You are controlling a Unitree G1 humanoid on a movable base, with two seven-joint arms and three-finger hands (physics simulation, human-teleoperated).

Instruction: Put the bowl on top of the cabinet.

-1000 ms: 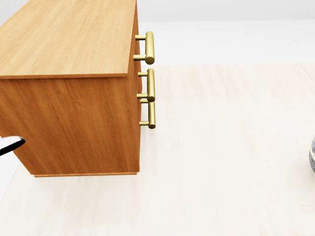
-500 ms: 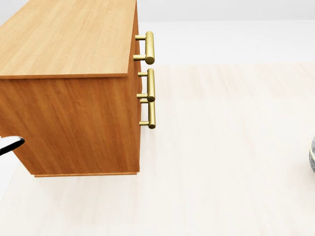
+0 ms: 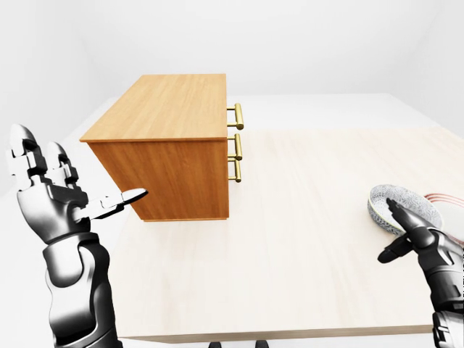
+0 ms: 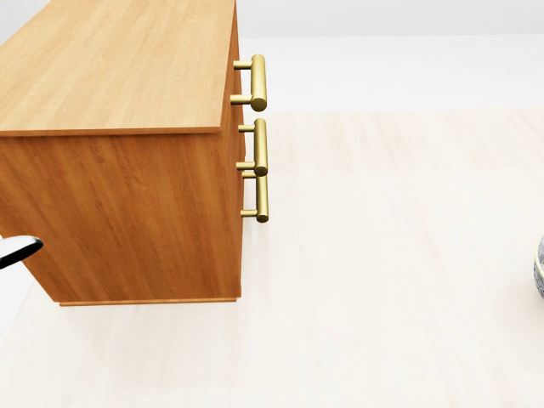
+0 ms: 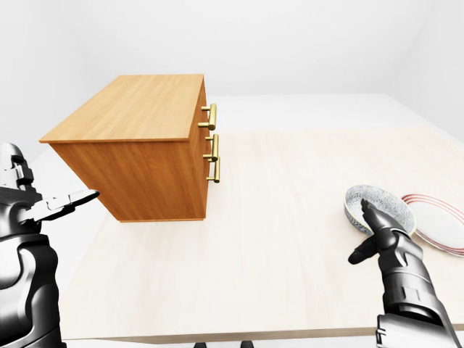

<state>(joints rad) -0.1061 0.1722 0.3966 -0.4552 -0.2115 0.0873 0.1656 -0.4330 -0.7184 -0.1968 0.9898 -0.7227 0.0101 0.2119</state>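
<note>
**Head count, for anyone asking**

One cabinet [image 3: 167, 138], and I count three handles [image 4: 257, 82] on it. One bowl [image 5: 388, 199]. One plate [image 5: 442, 221], just the one. One table [image 3: 304, 239]. Robot hands: two, a left hand [image 3: 51, 196] and a right hand [image 5: 384, 243]. Left one shows three fingers [image 3: 25, 156].

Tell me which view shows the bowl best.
Right-eye view: the bowl shows nearly whole, beside a plate, with the right hand overlapping its lower rim. Left-eye view shows it too, closer to the right edge. Head view catches only a sliver at its right edge.
</note>
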